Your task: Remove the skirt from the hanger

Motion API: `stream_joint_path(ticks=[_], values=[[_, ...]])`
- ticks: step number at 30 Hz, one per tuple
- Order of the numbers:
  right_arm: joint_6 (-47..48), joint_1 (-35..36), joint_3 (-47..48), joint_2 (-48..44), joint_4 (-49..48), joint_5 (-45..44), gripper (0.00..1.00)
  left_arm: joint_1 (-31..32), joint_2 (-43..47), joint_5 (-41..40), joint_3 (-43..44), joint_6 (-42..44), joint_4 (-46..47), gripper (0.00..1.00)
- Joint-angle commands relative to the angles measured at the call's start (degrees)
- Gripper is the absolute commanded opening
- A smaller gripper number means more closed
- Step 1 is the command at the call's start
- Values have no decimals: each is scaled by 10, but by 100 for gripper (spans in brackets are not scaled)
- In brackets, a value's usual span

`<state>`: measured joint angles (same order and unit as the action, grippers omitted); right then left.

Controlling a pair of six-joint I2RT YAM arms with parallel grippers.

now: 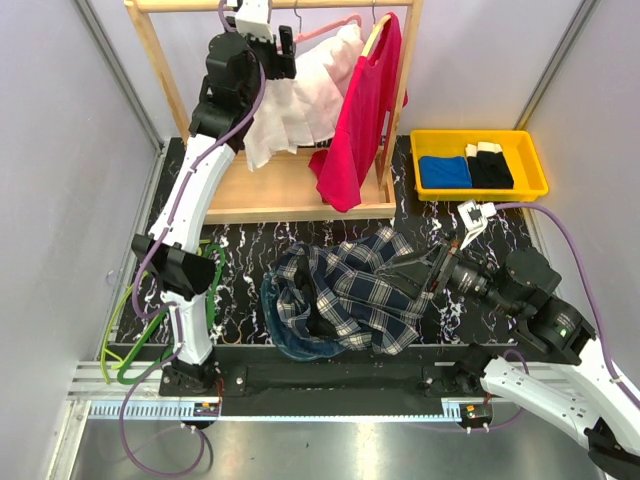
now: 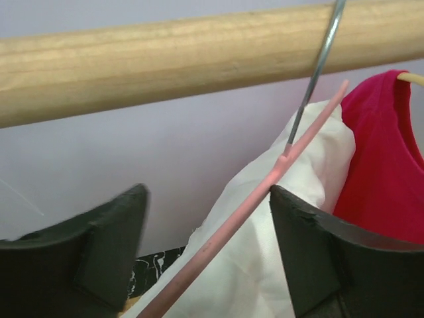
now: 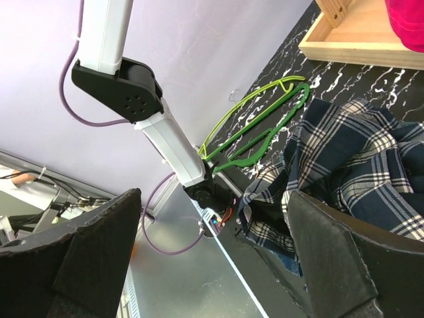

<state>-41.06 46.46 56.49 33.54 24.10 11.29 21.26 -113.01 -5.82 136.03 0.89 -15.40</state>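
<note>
From above, the skirt (image 1: 300,100) is hanging at twelve o'clock on the pink hanger (image 1: 335,24) under the wooden rail (image 1: 190,5), with the red shirt (image 1: 365,110) just beside it at its three o'clock. The left gripper (image 1: 285,50) is hovering at the skirt's top edge, and the right gripper (image 1: 478,215) is sitting at four o'clock beside the plaid garment (image 1: 345,290). In the left wrist view, the jaws are standing apart with the hanger's arm (image 2: 245,205) running between them, nearer the finger at three o'clock, and nothing is being clamped. In the right wrist view, the jaws are gaping wide and holding nothing. The skirt is looking light, soft and limp, likely to slide easily off the smooth arm. Pinching the thin hanger, rather than a fold of cloth near the waist, seems the better hold.
</note>
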Motion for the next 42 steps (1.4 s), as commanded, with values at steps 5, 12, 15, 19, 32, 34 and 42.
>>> stream_joint_path(ticks=[5,12,15,19,32,34,42], values=[[-2,2,7,-1,1,-18,99,4,39,77,-6,19,5,15],[-7,2,0,-11,1,-19,99,3,48,95,0,19,-6,0],[-10,2,-5,-11,2,-18,100,-5,63,108,9,-1,-5,0],[-7,2,-9,-7,-2,-15,100,-18,108,131,14,-38,14,0],[12,3,-7,44,-39,2,100,-78,281,194,-42,-53,-29,0],[15,2,-2,56,-46,-3,99,-82,323,200,-79,-43,-32,0],[12,2,8,108,-192,-15,100,-84,392,223,-97,-46,-92,0]])
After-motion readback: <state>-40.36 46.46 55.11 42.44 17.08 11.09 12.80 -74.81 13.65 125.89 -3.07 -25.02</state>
